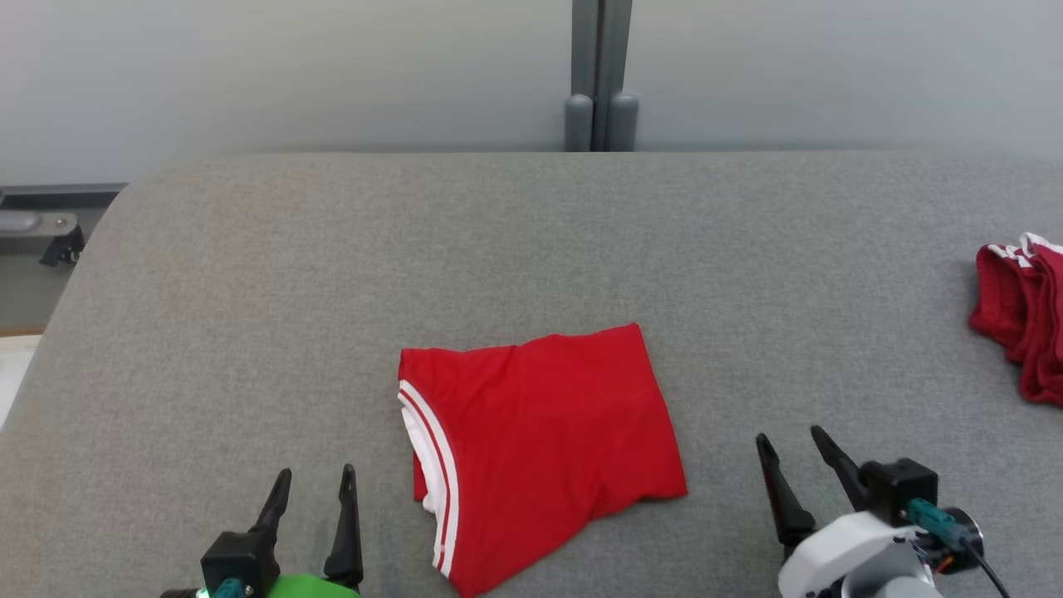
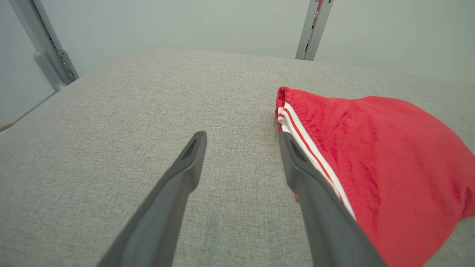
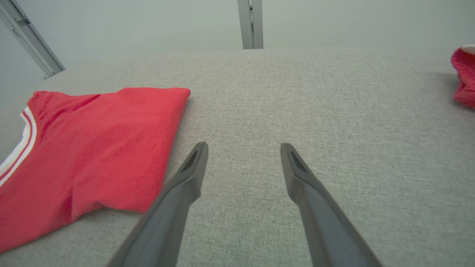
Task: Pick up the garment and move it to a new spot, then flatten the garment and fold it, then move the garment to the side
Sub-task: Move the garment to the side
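Note:
A red garment (image 1: 540,432) with a white-and-red striped band along its left edge lies folded into a compact shape on the grey table (image 1: 332,274), near the front centre. In the left wrist view the garment (image 2: 378,155) lies just right of my fingers, and in the right wrist view the garment (image 3: 89,148) lies to their left. My left gripper (image 1: 317,480) is open at the lower left, a short way left of the garment, holding nothing. Right of the garment, my right gripper (image 1: 789,440) is open and empty too.
Another red garment with white trim (image 1: 1026,311) lies bunched at the table's right edge, also seen as a red bundle (image 3: 464,76) in the right wrist view. A grey post (image 1: 600,75) stands behind the table's far edge. The table's rounded left corner drops off to the floor.

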Robot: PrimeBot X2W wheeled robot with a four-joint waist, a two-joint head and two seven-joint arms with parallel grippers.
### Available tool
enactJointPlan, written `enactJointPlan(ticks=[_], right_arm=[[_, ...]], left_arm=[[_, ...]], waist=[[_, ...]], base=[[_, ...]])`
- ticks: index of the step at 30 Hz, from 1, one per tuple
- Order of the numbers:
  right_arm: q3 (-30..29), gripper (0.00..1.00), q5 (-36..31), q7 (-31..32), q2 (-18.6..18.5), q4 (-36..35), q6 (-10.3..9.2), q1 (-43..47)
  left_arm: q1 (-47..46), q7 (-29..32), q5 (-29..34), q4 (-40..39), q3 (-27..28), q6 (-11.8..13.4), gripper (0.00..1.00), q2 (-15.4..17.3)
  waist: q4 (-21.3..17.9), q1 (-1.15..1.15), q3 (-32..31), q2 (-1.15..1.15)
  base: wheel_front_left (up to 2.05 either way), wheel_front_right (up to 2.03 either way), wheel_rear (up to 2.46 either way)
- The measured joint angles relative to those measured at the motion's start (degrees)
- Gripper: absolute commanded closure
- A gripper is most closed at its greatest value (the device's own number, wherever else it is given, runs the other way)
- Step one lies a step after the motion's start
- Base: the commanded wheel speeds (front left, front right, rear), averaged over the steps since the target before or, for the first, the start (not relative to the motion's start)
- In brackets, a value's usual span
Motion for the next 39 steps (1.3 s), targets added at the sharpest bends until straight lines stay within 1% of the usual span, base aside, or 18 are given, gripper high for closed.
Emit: enactJointPlan(ticks=[4,8,11,16,17,18,19,23,25,28,31,34,39], right_arm=[[4.3,0.0,1.6,0.0,0.1,2.7,0.0,-5.9],[7.1,0.0,3.6,0.0,0.1,6.5,0.0,-12.8],[8.8,0.0,4.5,0.0,0.1,11.3,0.0,-16.1],[10.8,0.0,4.9,0.4,0.1,22.7,0.0,-18.9],[11.4,0.35,5.4,0.3,0.1,23.8,0.0,-19.3],[12.1,0.73,6.1,0.0,0.0,25.0,0.0,-20.0],[12.3,1.0,6.6,-0.2,-0.1,25.8,0.0,-20.5],[12.3,1.0,7.4,-0.8,0.0,27.8,0.11,-22.1],[11.3,1.0,7.2,-0.9,0.4,28.1,0.21,-22.3],[9.3,1.0,4.9,-0.8,1.3,26.6,0.51,-22.2],[7.0,1.0,3.3,-0.7,1.3,24.8,0.52,-21.0],[6.1,1.0,2.5,-0.7,1.1,23.6,0.52,-20.2],[4.9,1.0,1.6,-0.6,0.5,22.4,0.43,-19.2]], left_arm=[[-2.0,0.0,-0.4,0.0,-0.8,-0.4,0.0,0.0],[-4.4,0.0,-1.8,0.2,-2.1,-0.6,0.0,0.0],[-5.4,0.0,-2.1,0.6,-3.2,-0.9,0.0,0.0],[-6.3,0.0,-2.5,1.5,-3.5,-1.1,0.0,0.0],[-6.4,0.0,-2.5,1.5,-3.4,-1.1,0.0,0.0],[-6.4,0.0,-2.5,1.6,-3.3,-1.1,0.0,0.0],[-6.4,0.0,-2.5,1.7,-3.1,-1.1,0.0,0.0],[-6.2,0.0,-2.0,1.7,-1.7,-1.1,0.0,0.1],[-5.7,0.0,-1.8,1.6,-1.5,-1.2,0.0,0.0],[-4.9,0.0,-1.7,1.4,-1.2,-1.3,0.0,0.0],[-4.9,0.0,-1.5,1.2,-2.2,-1.6,0.0,0.0],[-5.0,0.0,-1.4,0.8,-3.4,-1.7,0.0,0.0],[-6.4,0.0,-0.9,0.3,-5.2,-1.9,0.0,0.0]], waist=[[1.0,0.0,1.6,0.0],[3.1,0.0,3.4,0.0],[4.9,0.0,4.7,0.0],[8.3,0.0,6.8,0.0],[8.8,0.0,7.1,0.0],[9.3,0.0,7.5,0.0],[9.8,0.0,7.9,0.0],[9.7,0.0,8.9,0.0],[8.9,0.0,9.2,0.0],[6.9,0.0,9.7,0.0],[4.0,0.0,10.2,0.0],[0.4,0.0,10.5,0.0],[-7.3,0.0,10.4,0.0]], base=[[0.0,0.0,0.0],[0.0,0.0,0.0],[0.0,0.0,0.0],[0.0,0.0,0.0],[0.0,0.0,0.0],[0.0,0.0,0.0],[0.0,0.0,0.0],[0.0,0.0,0.0],[0.0,0.0,0.0],[0.0,0.0,0.0],[0.0,0.0,0.0],[0.0,0.0,0.0],[0.0,0.0,0.0]])
